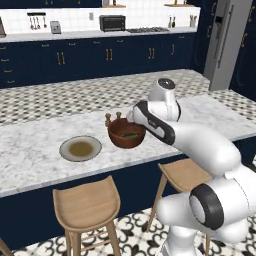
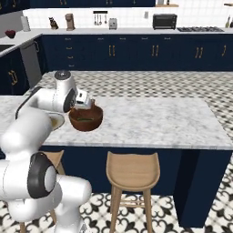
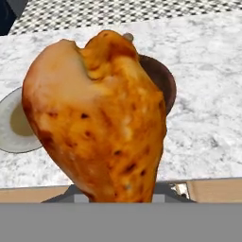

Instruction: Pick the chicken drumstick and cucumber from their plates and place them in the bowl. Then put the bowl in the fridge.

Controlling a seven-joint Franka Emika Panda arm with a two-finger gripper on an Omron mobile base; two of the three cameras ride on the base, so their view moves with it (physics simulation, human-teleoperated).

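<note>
Drumstick (image 3: pixel 97 118) sits gripped in the jaws in your hand view, hanging above the marble counter (image 3: pixel 208 94), with the brown bowl (image 3: pixel 163 80) peeking out behind it and the beige plate (image 3: pixel 14 123) off to one side. Left base view: you see the bowl (image 1: pixel 127 134) on the counter with the cucumber (image 1: pixel 130 134) inside, the beige plate (image 1: pixel 80 148) just beside it, and the fridge (image 1: pixel 227 40) well apart at the back. Right base view: your gripper (image 2: pixel 83 101) hovers at the bowl's (image 2: pixel 86 118) rim.
</note>
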